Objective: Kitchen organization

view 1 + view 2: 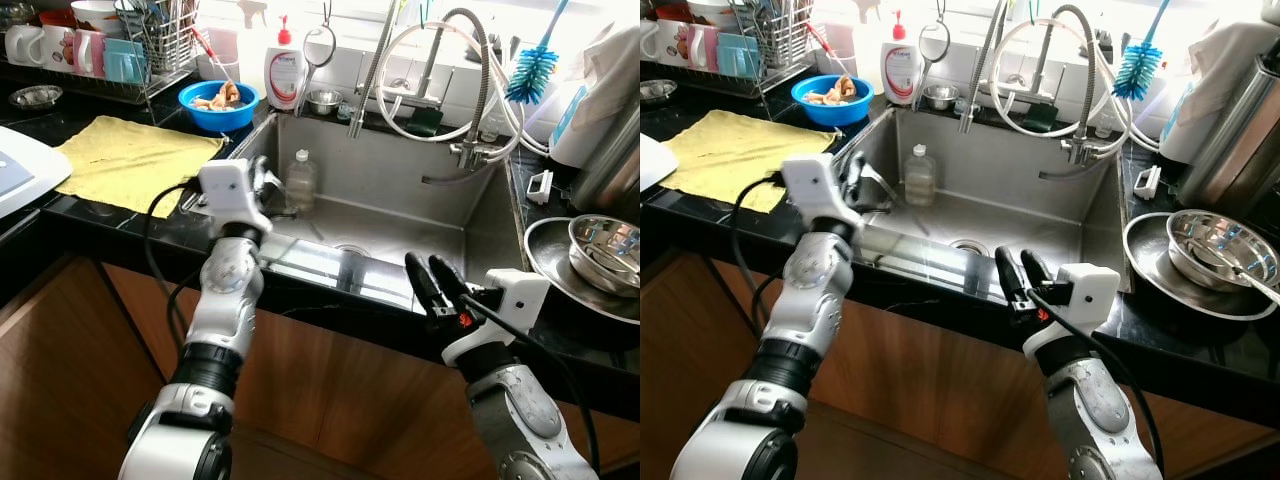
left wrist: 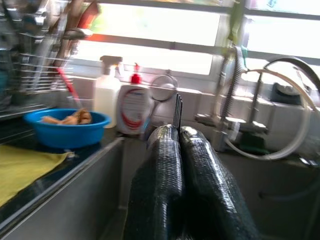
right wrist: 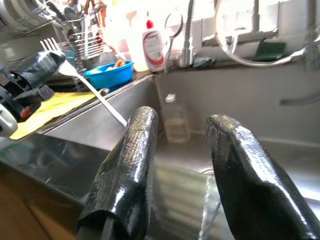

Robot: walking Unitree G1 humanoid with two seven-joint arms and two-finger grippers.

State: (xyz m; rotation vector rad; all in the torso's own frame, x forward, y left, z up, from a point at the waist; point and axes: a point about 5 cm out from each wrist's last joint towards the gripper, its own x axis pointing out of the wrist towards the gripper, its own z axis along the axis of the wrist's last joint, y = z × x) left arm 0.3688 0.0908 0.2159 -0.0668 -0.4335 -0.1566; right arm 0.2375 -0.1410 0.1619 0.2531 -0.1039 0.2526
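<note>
Black counter around a steel sink (image 1: 400,215). Left gripper (image 3: 42,64) sits at the sink's left rim, fingers pinched on a fork (image 3: 85,82), tines up. Right gripper (image 1: 437,285) hovers over the sink's front edge, fingers spread, empty. Risk: the grip looks thin, so a tilt could drop the fork into the sink beside the bottle (image 1: 301,178). The fork is hard to make out in the head views, blurred beside the left gripper.

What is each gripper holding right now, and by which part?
Left gripper is shut on a fork, pinched below the tines, handle hanging free over the sink. Right gripper is open, holding nothing.
</note>
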